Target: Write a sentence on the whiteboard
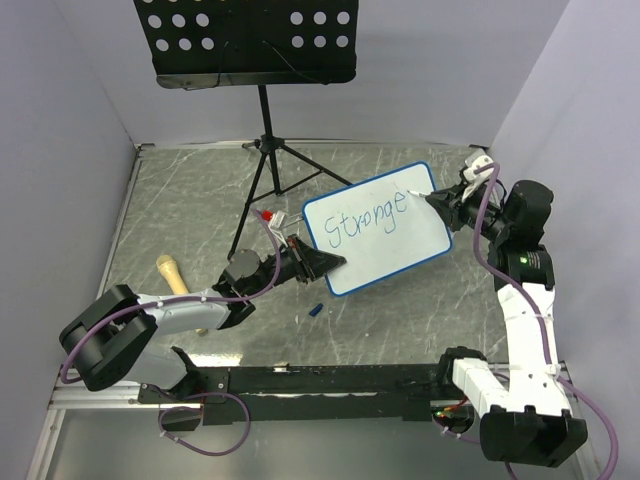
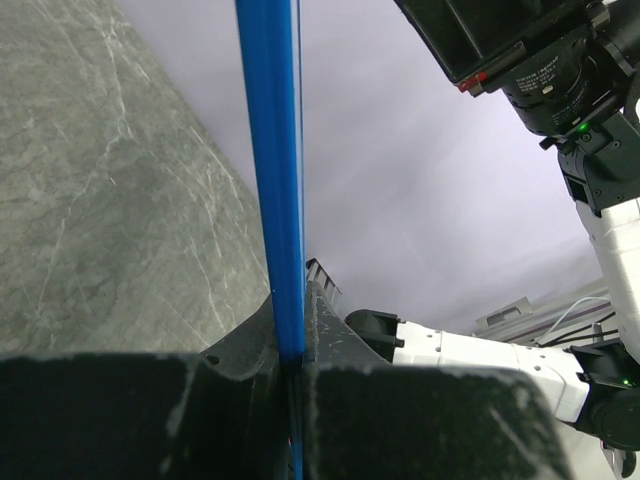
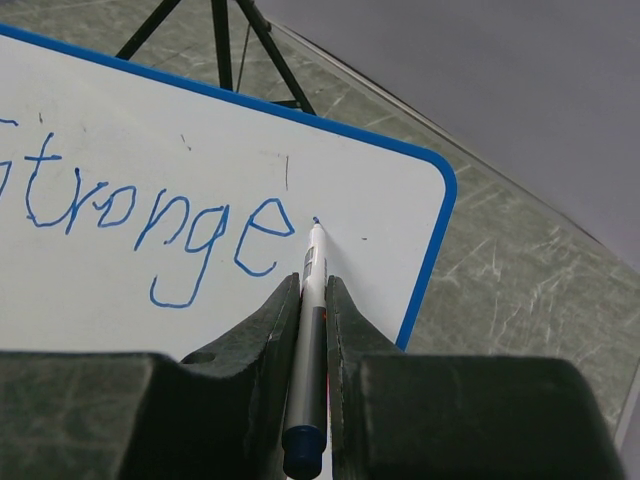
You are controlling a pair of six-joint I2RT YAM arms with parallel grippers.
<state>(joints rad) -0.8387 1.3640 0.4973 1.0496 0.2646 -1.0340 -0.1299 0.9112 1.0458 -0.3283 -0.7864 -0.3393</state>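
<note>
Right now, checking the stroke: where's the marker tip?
Right wrist view: the marker, pinched in the right fingers, has its tip just right of the "e" on the whiteboard.

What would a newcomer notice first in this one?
The blue-framed whiteboard at mid-table draws the eye first, with blue lettering reading "Stronge" slanting across it. The left gripper has its jaws shut on the board's lower left edge, while the right gripper pinches a marker whose tip sits just right of the last e. A black perforated music stand rises behind, by the far wall.
</note>
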